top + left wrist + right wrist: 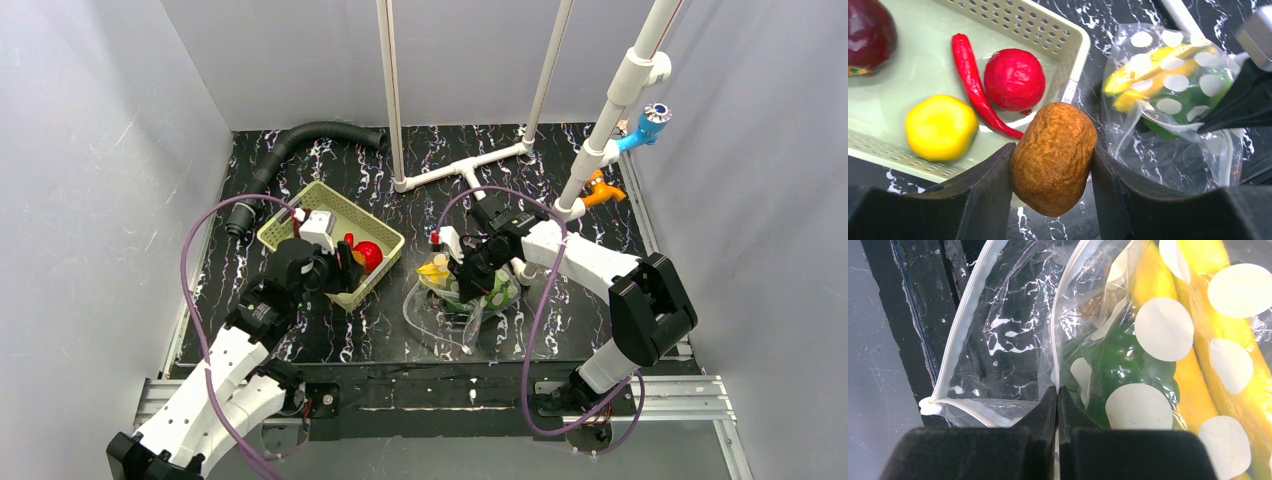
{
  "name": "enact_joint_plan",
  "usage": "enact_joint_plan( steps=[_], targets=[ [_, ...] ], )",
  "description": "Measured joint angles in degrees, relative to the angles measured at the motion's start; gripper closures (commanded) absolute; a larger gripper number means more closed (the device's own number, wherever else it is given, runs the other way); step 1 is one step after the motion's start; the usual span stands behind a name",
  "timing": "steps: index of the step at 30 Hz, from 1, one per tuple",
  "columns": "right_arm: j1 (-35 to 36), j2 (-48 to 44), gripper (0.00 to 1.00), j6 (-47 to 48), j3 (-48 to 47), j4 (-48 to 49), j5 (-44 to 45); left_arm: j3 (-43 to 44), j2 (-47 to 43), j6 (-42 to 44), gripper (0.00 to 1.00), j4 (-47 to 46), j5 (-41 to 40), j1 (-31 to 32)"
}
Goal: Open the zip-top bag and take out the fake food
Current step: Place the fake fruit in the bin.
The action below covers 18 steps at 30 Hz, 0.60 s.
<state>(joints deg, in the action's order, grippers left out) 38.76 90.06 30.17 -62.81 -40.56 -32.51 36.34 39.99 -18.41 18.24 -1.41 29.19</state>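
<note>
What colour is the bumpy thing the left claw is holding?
Golden brown. The fake food piece in the left gripper shows best in the left wrist view.

Bright light, glare on the zip-top bag (1003, 335), foreground perhaps soft.

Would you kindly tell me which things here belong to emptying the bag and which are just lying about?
Job: zip-top bag, pinched by right pincer; banana and green pepper inside; brown fruit in left pincer; chilli, red fruit, yellow fruit in basket.
Lying about: black hose, white pipes, orange clamp, blue fitting.
</note>
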Motion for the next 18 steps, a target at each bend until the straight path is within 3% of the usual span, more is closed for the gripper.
enact_joint_plan(
  steps=[11, 18],
  targets=[
    [0.0, 0.0, 0.99, 0.04, 0.0, -0.02, -0.63, 0.31, 5.81, -0.68, 1.0, -1.18, 4.52, -12.04],
    [0.0, 0.0, 0.99, 0.04, 0.0, -0.02, -0.7, 1.07, 12.24, -1.14, 0.97, -3.13, 5.42, -15.43]
  ],
)
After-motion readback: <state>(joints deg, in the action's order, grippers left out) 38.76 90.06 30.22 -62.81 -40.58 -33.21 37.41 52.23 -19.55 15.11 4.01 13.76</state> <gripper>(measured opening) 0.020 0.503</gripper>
